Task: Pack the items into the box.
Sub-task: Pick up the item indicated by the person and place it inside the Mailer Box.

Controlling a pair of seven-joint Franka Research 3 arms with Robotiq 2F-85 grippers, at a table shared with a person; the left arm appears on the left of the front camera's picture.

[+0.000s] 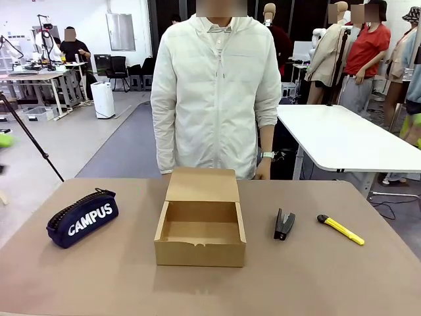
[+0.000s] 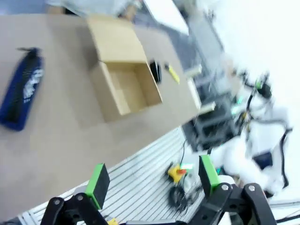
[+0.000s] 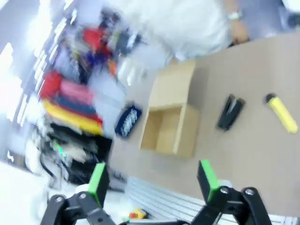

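box [image 1: 200,253] open, centre | pencil case [image 1: 83,218] left | stapler [image 1: 283,224], knife [image 1: 341,230] right

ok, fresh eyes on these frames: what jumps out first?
An open brown cardboard box sits empty at the middle of the tan table, lid flap folded back toward the person in a white jacket. A navy zip pencil case lettered CAMPUS lies on its left; a small black stapler and a slim yellow-and-black utility knife lie on its right.

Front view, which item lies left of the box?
The navy CAMPUS pencil case; the black stapler and yellow utility knife both lie right of the box.
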